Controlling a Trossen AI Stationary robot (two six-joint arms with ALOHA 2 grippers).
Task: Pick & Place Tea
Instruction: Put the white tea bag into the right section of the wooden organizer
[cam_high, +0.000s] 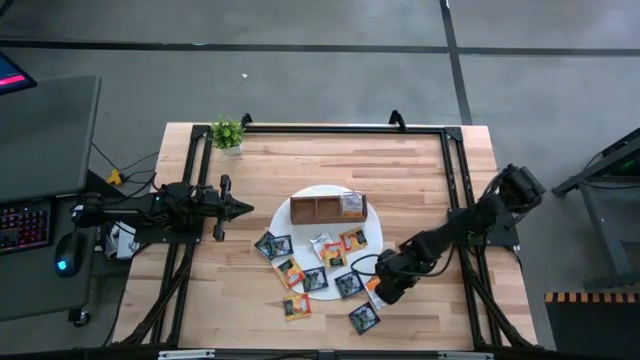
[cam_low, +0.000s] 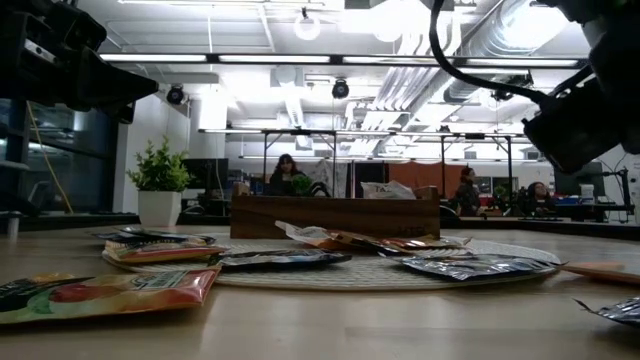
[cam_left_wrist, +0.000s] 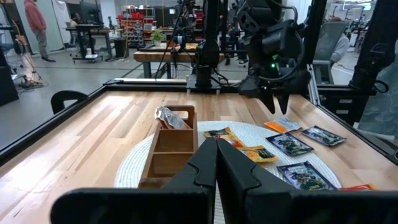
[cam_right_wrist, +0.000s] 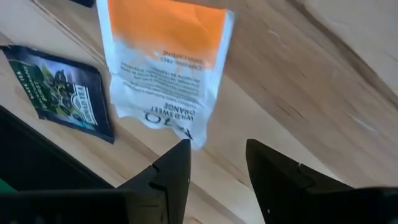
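About a dozen flat, glossy square tea sachets (cam_high: 316, 279) lie scattered on and beside a round white woven mat (cam_high: 371, 226) on the pale plank table (cam_high: 420, 170). One crinkled sachet (cam_high: 351, 204) sits in an end compartment of the brown wooden box (cam_high: 328, 209). The right gripper (cam_right_wrist: 216, 165), fingers apart, hovers over a white-and-orange sachet (cam_right_wrist: 165, 71) at the mat's edge. The left gripper (cam_left_wrist: 216, 163), its dark fingers pressed together, waits beside the mat.
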